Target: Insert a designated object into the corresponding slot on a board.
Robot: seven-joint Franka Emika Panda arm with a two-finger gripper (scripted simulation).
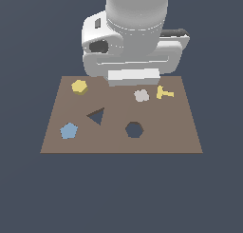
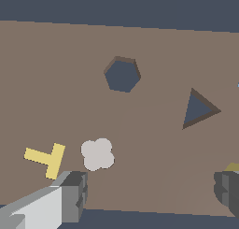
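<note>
The yellow hexagonal block lies flat on the brown board, near its far corner on the exterior view's left. In the wrist view only a yellow sliver of it shows behind one finger. The dark hexagonal slot is empty, toward the board's near side. My gripper is open wide and empty, its fingers apart above the board's far edge. In the exterior view the arm's hand hides the fingertips. The hand sits to the right of the hexagonal block in that view.
A dark triangular cutout is beside the slot. A blue pentagon, a pale clover-shaped piece and a yellow T-shaped piece lie on the board. The clover and T are just below the hand.
</note>
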